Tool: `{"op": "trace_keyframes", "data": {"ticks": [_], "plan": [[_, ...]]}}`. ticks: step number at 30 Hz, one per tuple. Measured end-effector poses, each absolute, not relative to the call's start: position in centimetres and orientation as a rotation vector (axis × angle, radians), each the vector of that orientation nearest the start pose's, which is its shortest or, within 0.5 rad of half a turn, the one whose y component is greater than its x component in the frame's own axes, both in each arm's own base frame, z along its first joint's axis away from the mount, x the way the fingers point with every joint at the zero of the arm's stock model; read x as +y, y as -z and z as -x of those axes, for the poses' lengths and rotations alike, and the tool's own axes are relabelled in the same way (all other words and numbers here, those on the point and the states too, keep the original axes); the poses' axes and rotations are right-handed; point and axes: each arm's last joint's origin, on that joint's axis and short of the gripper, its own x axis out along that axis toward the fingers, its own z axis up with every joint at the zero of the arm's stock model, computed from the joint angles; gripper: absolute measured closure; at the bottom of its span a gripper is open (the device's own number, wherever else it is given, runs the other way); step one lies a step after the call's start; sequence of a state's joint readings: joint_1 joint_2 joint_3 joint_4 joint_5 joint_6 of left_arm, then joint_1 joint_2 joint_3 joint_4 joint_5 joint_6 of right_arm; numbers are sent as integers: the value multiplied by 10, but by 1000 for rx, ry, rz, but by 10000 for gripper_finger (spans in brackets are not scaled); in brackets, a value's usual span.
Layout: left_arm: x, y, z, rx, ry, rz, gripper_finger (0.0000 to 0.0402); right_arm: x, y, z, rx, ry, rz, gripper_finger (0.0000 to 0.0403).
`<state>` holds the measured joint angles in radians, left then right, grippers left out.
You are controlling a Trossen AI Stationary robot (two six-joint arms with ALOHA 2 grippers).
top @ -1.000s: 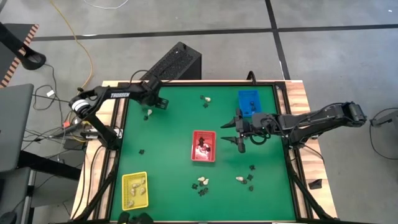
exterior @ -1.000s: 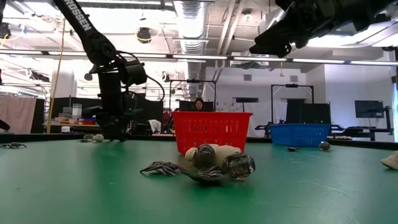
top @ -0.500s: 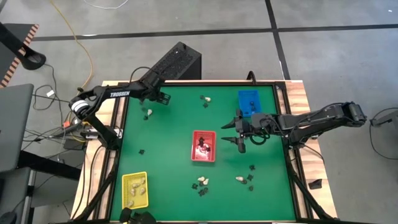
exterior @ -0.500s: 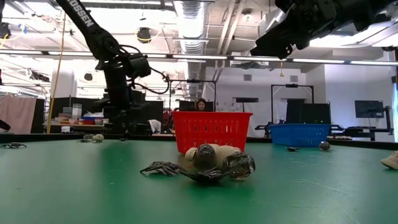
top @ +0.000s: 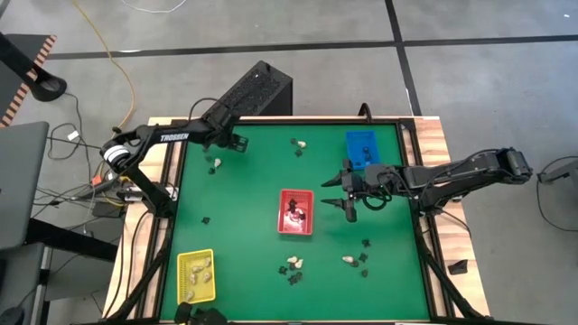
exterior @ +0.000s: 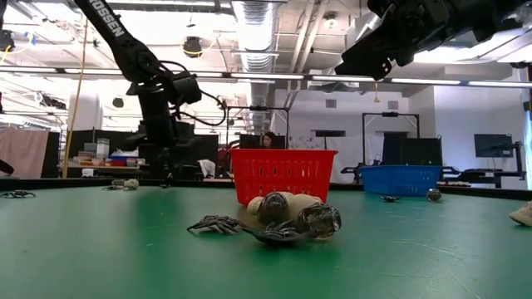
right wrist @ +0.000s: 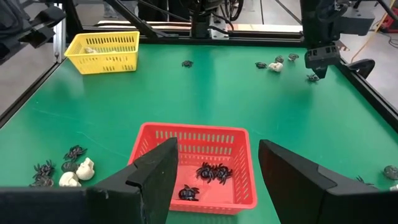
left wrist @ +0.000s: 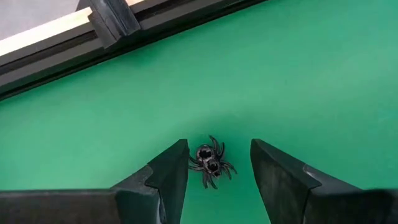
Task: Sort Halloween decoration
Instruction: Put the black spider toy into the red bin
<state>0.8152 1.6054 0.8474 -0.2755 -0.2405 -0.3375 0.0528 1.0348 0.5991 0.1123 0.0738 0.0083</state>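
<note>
The Halloween decoration is scattered small pieces on the green mat: black spiders and cream skulls. One black spider [left wrist: 210, 162] lies on the mat between the open fingers of my left gripper [left wrist: 219, 144], which hovers near the far left corner [top: 235, 143] without touching it. A cream skull [top: 215, 164] lies just nearer. My right gripper [top: 348, 194] hangs open above the mat, right of the red tray [top: 295, 212], with nothing between its fingers [right wrist: 214, 180]. Several spiders lie in the red tray [right wrist: 193, 165].
A yellow tray [top: 196, 275] with cream skulls stands at the near left and a blue tray [top: 361, 149] at the far right. Loose pieces lie near the far edge [top: 298, 144] and the near edge [top: 293, 266], [top: 357, 260]. The table's raised black border [left wrist: 93, 28] runs close behind the left gripper.
My left gripper has tipped a little and drawn slightly up off the mat toward the far edge, its fingers as far apart as before; it is moving slowly now.
</note>
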Motion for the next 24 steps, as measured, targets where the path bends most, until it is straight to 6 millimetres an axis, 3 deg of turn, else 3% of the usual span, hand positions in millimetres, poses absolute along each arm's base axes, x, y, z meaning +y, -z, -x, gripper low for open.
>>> {"op": "trace_keyframes", "data": {"ticks": [24], "plan": [[216,-148,-200,874,-1133,599,237,10,-251,-224,322,22,-9,148]]}}
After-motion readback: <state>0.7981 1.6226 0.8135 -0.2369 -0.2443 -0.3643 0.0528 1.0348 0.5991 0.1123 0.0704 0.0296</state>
